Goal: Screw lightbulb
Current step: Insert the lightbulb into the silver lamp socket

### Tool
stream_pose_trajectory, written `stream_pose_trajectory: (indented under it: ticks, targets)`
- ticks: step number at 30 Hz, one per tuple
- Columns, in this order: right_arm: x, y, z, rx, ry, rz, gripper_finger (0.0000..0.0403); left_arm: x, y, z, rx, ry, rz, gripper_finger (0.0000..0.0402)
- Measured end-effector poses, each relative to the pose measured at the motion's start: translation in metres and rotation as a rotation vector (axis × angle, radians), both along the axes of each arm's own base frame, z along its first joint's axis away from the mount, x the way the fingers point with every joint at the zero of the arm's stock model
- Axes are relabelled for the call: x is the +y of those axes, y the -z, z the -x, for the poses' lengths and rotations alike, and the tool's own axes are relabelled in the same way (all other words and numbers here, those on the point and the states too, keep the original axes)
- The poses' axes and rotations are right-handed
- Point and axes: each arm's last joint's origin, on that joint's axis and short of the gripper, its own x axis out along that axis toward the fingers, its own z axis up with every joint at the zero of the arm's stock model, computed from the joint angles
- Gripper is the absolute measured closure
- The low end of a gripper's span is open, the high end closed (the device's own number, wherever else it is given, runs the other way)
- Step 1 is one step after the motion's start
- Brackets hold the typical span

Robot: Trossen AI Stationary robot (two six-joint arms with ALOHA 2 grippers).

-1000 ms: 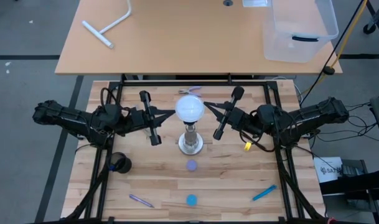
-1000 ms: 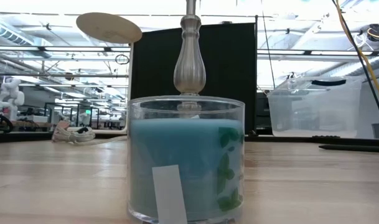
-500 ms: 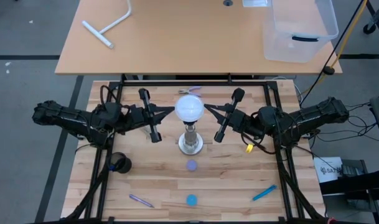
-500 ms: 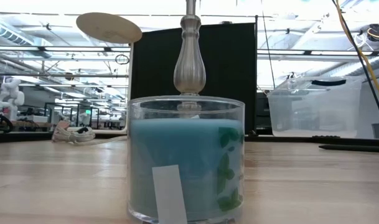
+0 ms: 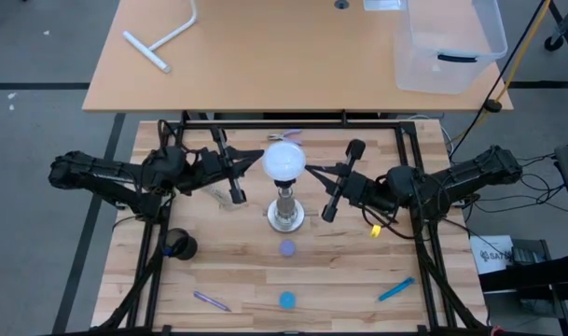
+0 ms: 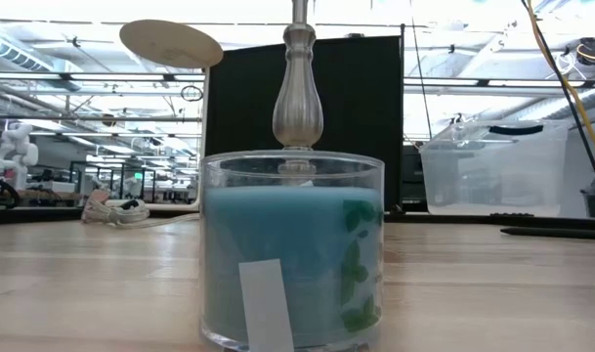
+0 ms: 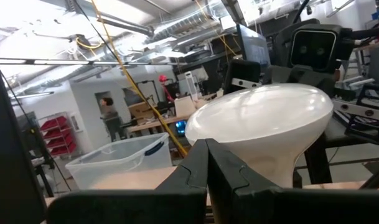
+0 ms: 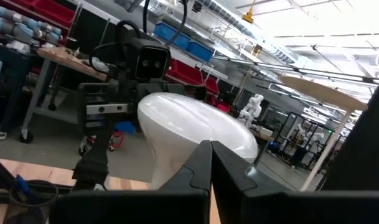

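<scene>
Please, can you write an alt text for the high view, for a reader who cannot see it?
A white frosted globe lightbulb sits on a silvery socket stand at the middle of a wooden slatted table. The left gripper and the right gripper flank it, fingers closed.

The wooden surface (image 5: 358,280) carries a silvery stand (image 5: 285,217) at its middle, a blue candle jar (image 5: 286,300) at the near edge, a purple disc (image 5: 287,248), a black round item (image 5: 179,245), a purple pen (image 5: 212,301) and a blue pen (image 5: 395,289)
</scene>
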Motion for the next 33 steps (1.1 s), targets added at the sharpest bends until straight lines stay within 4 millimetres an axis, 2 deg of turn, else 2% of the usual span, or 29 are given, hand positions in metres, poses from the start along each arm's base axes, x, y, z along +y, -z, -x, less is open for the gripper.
stream_pose_trajectory:
  ticks: [18, 26, 33]
  targets:
    - [0.005, 0.006, 0.000, 0.068, -0.008, 0.019, 0.0403, 0.008, 0.002, -0.001, 0.013, -0.010, 0.011, 0.0401]
    - [0.005, 0.012, -0.001, 0.125, 0.005, 0.016, 0.0403, 0.007, -0.008, 0.018, 0.004, -0.046, 0.014, 0.0401]
    - [-0.001, 0.006, 0.000, 0.088, 0.115, 0.039, 0.0403, -0.008, -0.014, 0.030, -0.006, 0.013, -0.025, 0.0401]
